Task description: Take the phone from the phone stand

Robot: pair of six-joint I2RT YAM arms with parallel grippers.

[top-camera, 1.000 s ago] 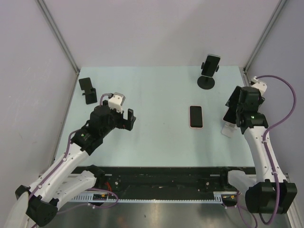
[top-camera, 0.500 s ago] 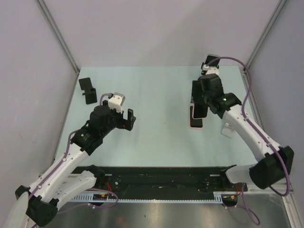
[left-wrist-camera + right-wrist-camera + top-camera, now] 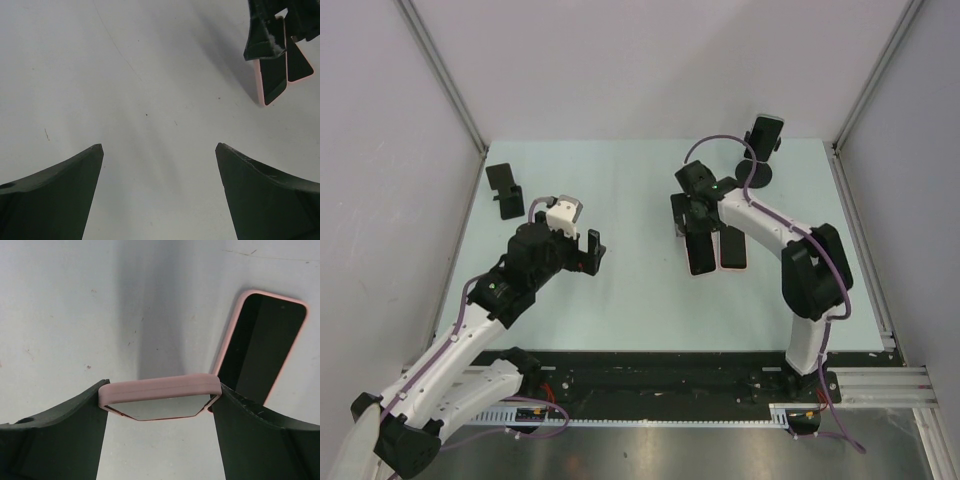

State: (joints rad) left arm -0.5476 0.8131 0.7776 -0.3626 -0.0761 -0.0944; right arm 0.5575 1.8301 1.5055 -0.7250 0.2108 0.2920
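My right gripper [image 3: 698, 228] is shut on a pink-cased phone [image 3: 701, 254] and holds it by its side edges above the middle of the table. In the right wrist view the fingers [image 3: 75, 430] clamp that phone [image 3: 160, 396]. A second pink-cased phone [image 3: 732, 247] lies flat, screen up, just right of it, and shows in the right wrist view [image 3: 262, 347]. A black round-base stand [image 3: 754, 174] at the back right carries a dark phone [image 3: 764, 133]. My left gripper [image 3: 591, 250] is open and empty over the left half; its wrist view [image 3: 159, 146] shows bare table between the fingers.
A small black stand [image 3: 503, 190] sits at the far left of the pale table [image 3: 620, 190]. Grey walls close in the back and both sides. A black rail [image 3: 660, 375] runs along the near edge. The right arm's elbow [image 3: 815, 270] hangs over the table's right part.
My right arm has swung from the right edge of the table to the centre, carrying the pink-cased phone, and now holds it beside the flat phone. The left arm has not moved.
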